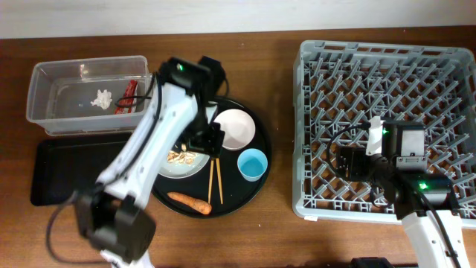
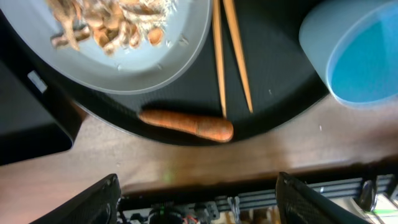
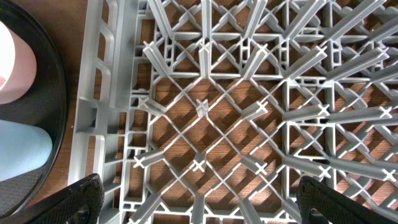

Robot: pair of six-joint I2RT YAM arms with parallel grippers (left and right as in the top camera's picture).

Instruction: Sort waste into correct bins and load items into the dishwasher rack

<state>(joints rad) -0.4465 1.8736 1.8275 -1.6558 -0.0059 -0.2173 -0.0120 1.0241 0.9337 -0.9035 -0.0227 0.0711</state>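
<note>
On the round black tray the grey plate [image 1: 195, 165] [image 2: 124, 68] holds beige food scraps [image 1: 184, 157] [image 2: 106, 22]. Beside it are the white bowl [image 1: 235, 128], the light-blue cup [image 1: 253, 164] [image 2: 360, 56], the chopsticks [image 1: 215, 181] [image 2: 233, 56] and the orange carrot [image 1: 190, 202] [image 2: 186, 124]. My left gripper [image 1: 207, 140] [image 2: 199, 205] hangs open and empty above the plate's right edge. The clear tub [image 1: 44, 112] holds the white tissue [image 1: 102, 97] and the red wrapper [image 1: 128, 97]. Over the dishwasher rack [image 1: 387, 67] [image 3: 249, 93], my right gripper [image 1: 346, 161] [image 3: 205, 205] is open and empty.
The flat black tray [image 1: 67, 171] lies in front of the clear tub at the left. The round black tray [image 1: 245, 197] [image 3: 56, 93] sits close to the rack's left wall. In the right wrist view the cup [image 3: 22, 149] and bowl [image 3: 12, 62] show at the left edge.
</note>
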